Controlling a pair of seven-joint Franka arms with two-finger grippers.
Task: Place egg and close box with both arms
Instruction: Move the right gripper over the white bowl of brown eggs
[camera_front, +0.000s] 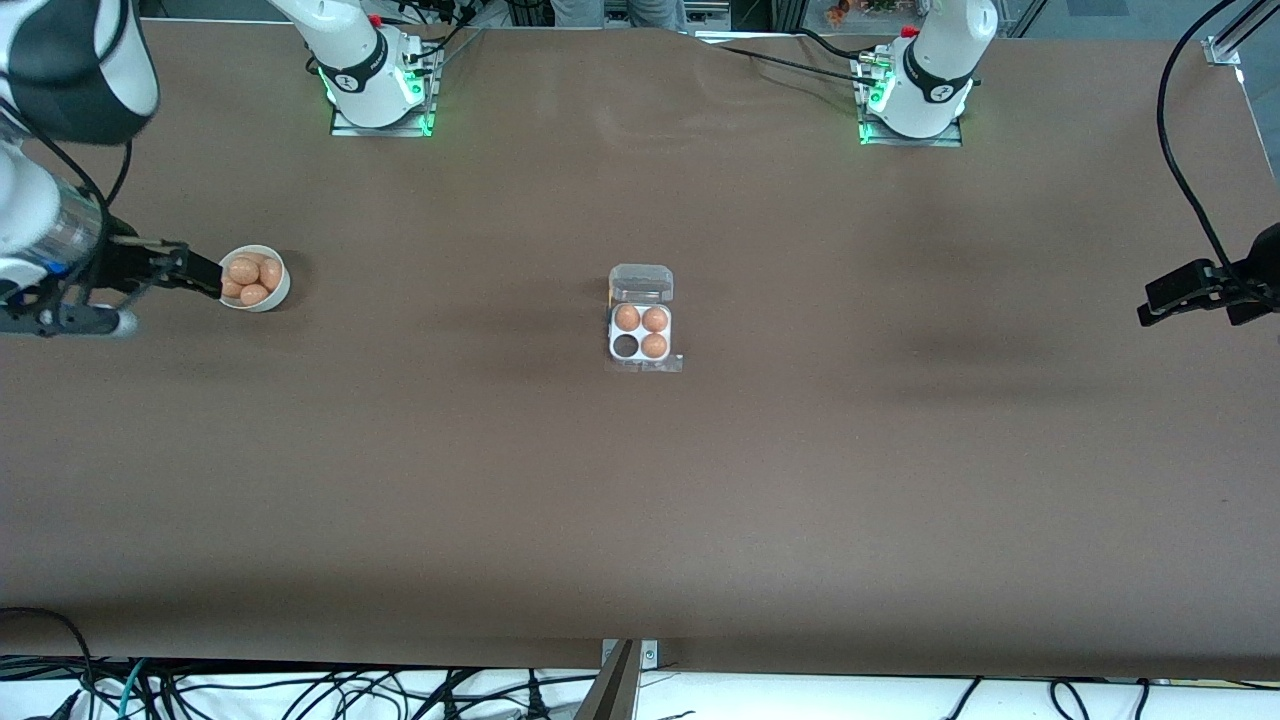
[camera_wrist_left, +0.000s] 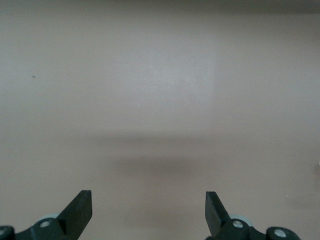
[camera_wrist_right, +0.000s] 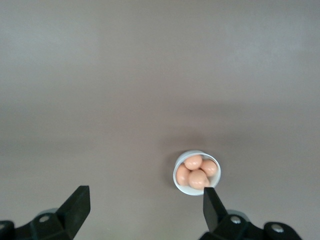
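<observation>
The box (camera_front: 641, 359) lies mid-table with its clear lid (camera_front: 641, 284) open, on the side toward the robots' bases. Three brown eggs (camera_front: 654, 320) fill three cells; the cell (camera_front: 626, 346) nearer the front camera, on the right arm's side, is empty. Several more brown eggs (camera_front: 248, 272) lie in a round white bowl (camera_front: 272, 299) toward the right arm's end. My right gripper (camera_front: 205, 273) is open and empty, up in the air just beside the bowl; its wrist view shows the bowl (camera_wrist_right: 185, 188) and eggs (camera_wrist_right: 198, 178) next to one fingertip (camera_wrist_right: 210, 199). My left gripper (camera_front: 1152, 301) is open and empty over bare table at the left arm's end.
The brown table top (camera_front: 640, 520) spreads wide around the box. Cables (camera_front: 1180, 170) hang at the left arm's end and run along the table's front edge. The left wrist view shows only bare table (camera_wrist_left: 160, 100).
</observation>
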